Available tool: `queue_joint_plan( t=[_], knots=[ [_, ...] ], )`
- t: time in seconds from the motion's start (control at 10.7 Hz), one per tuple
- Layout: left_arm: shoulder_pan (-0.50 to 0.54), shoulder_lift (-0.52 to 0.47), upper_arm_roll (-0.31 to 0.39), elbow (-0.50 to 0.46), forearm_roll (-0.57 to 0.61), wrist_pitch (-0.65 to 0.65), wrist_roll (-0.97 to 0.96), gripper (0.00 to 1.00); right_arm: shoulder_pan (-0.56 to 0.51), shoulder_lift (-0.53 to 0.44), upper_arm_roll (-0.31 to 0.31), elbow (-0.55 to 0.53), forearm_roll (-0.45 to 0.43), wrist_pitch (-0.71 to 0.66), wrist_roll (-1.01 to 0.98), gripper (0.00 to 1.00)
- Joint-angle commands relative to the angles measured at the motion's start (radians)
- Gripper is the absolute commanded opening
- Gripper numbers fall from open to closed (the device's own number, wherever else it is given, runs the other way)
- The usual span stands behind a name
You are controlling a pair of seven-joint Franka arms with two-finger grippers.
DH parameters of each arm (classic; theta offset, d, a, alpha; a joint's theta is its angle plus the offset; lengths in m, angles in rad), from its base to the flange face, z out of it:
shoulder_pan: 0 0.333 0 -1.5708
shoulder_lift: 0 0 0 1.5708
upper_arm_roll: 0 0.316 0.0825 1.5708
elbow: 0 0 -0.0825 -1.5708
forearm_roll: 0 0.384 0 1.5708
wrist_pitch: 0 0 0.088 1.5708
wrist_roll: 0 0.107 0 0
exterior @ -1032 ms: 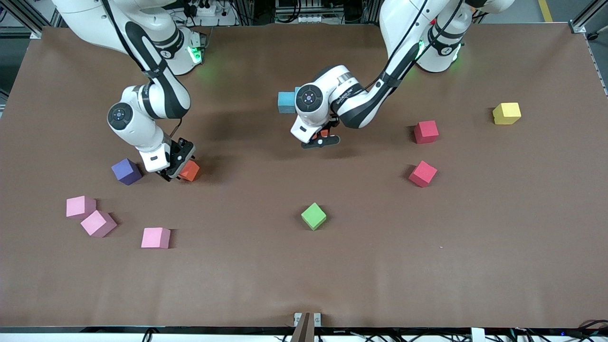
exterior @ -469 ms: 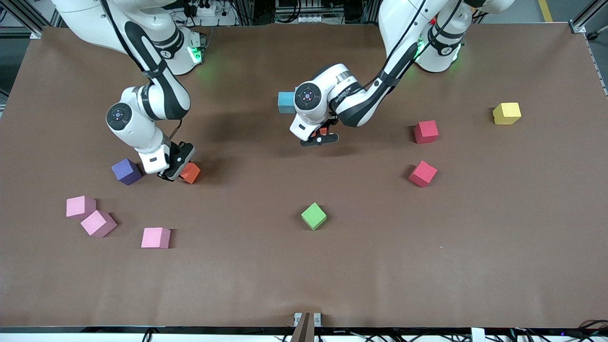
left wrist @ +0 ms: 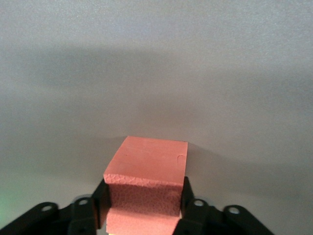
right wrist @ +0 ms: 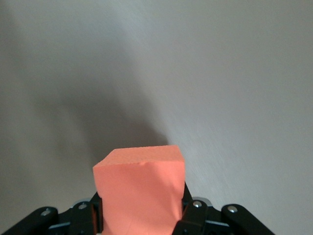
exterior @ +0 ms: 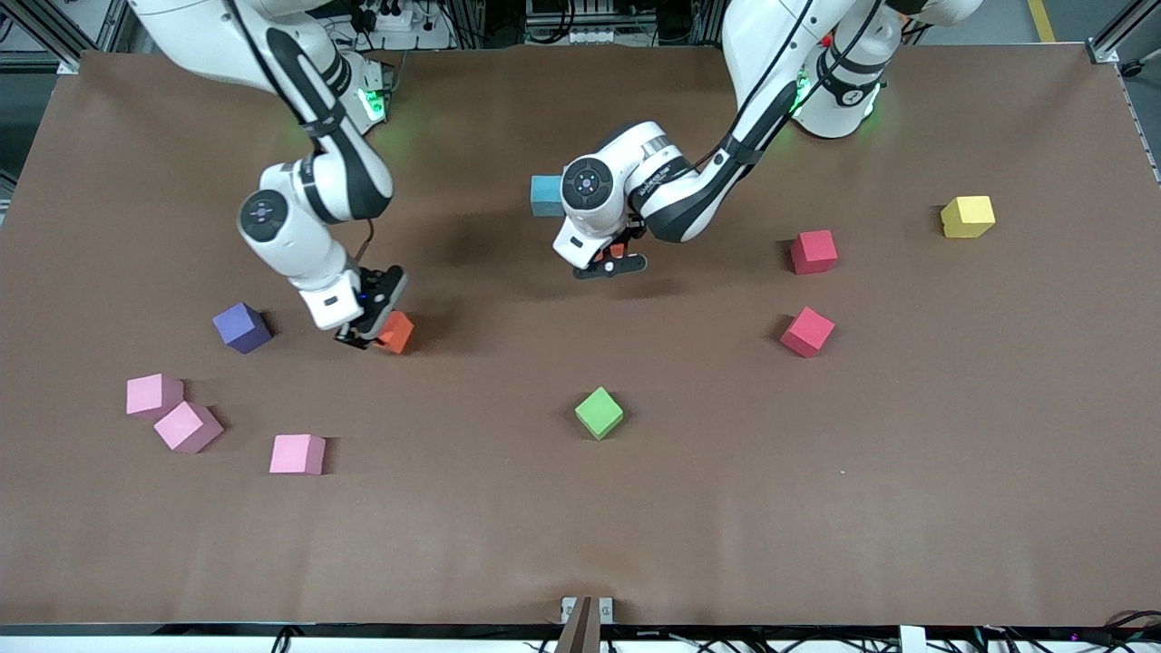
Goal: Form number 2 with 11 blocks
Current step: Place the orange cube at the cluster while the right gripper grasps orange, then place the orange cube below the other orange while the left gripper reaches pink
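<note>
The left arm's wrist covers part of the light blue block (exterior: 546, 195). The left tool (exterior: 616, 258) hides most of its orange block (exterior: 618, 249). Both wrist views cut off their blocks' lower ends.

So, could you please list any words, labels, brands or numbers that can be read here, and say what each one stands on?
No text can be read.
Left arm's wrist housing: dark lettering, too small to read.
The blocks, such as the green block and the yellow block: plain faces, no print.
Table: no labels or signs.
</note>
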Motion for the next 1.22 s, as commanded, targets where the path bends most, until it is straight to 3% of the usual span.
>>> queue_joint_plan(
  t=[0.0, 0.47, 1.13],
  knots=[
    [0.006, 0.024, -0.019, -0.005, 0.079, 0.024, -0.070, 1.00, 0.085, -0.005, 0.000, 0.015, -0.002, -0.010, 0.099, 0.20],
    [0.046, -0.058, -0.045, 0.003, 0.080, 0.011, -0.141, 1.00, 0.207, 0.003, 0.000, 0.043, -0.001, -0.027, 0.192, 0.15],
    [0.234, -0.204, -0.045, 0.001, 0.083, -0.055, -0.128, 1.00, 0.357, 0.045, 0.000, 0.084, -0.001, -0.030, 0.235, 0.15]
  ],
)
